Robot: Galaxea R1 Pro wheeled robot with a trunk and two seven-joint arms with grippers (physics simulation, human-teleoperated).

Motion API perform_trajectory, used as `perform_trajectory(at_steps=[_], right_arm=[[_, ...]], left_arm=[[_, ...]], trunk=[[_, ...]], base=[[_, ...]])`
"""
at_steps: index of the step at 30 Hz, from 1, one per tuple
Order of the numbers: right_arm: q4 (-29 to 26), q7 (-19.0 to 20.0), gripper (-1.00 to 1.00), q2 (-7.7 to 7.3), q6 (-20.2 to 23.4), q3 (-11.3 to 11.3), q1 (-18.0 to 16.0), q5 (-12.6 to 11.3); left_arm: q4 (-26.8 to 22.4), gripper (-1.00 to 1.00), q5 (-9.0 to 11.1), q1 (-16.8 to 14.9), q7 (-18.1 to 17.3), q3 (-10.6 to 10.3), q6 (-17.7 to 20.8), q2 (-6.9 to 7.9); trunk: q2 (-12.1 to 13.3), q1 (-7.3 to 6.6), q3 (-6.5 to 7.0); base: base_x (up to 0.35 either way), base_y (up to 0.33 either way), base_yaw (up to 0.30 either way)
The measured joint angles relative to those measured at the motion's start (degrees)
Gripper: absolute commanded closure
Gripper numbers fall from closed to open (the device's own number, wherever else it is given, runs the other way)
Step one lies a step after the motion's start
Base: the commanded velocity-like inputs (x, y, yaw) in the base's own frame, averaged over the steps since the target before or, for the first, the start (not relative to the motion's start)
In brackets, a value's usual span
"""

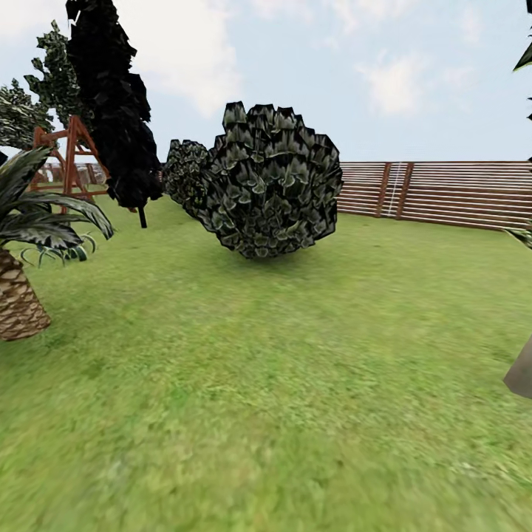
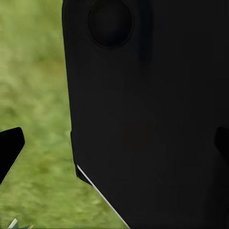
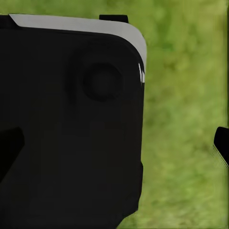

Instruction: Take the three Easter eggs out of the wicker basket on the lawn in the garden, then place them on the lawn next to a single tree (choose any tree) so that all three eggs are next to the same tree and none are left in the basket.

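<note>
apparently still searching: lawn, round bush ahead, fence behind it. no basket; next, find it. claw states: can't tell.

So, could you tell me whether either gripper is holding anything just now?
It cannot be told: both wrist views show a dark body over the lawn, with no egg visible.

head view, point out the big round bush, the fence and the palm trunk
round bush [image 1: 270, 181], head view, middle of its foliage
fence [image 1: 458, 193], head view, horizontal slats at right
palm trunk [image 1: 16, 299], head view, scaly base at left
</note>
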Motion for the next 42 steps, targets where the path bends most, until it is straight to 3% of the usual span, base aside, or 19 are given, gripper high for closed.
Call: perform_trajectory(at_steps=[33,42], right_arm=[[0.00,0.00,-1.00,0.00,0.00,-0.05,0.00,0.00],[-0.02,0.00,-1.00,0.00,0.00,-0.08,0.00,-0.01]], left_arm=[[0.00,-1.00,0.00,0.00,0.03,0.00,0.00,0.00],[0.00,-1.00,0.00,0.00,0.01,0.00,0.00,0.00]], trunk=[[0.00,0.00,0.00],[0.00,0.00,0.00]], base=[[0.341,0.000,0.000],[0.341,0.000,0.173]])
